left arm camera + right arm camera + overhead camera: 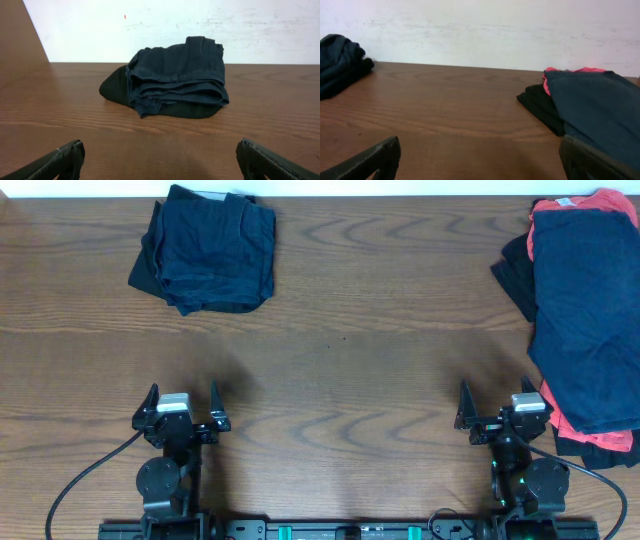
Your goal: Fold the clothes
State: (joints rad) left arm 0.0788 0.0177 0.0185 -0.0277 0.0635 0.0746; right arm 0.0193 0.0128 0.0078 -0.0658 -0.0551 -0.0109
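With left gripper [183,392] and right gripper [496,388] both spread empty, pinch only the loose navy garment [585,310] topping the coral-red and black heap [600,198], far right of the folded dark navy bundle [205,248].

One folded stack [205,248], one loose heap [585,310], two tools: left tool [183,392], right tool [497,390].

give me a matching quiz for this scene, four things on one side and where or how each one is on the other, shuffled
Things:
1. folded navy stack
2. coral garment
3. large navy garment
4. left gripper

States:
A. open, holding nothing
B. far left, alone
C. lying on top, at the right
D. mostly covered, only edges showing

Pairs: 1-B, 2-D, 3-C, 4-A
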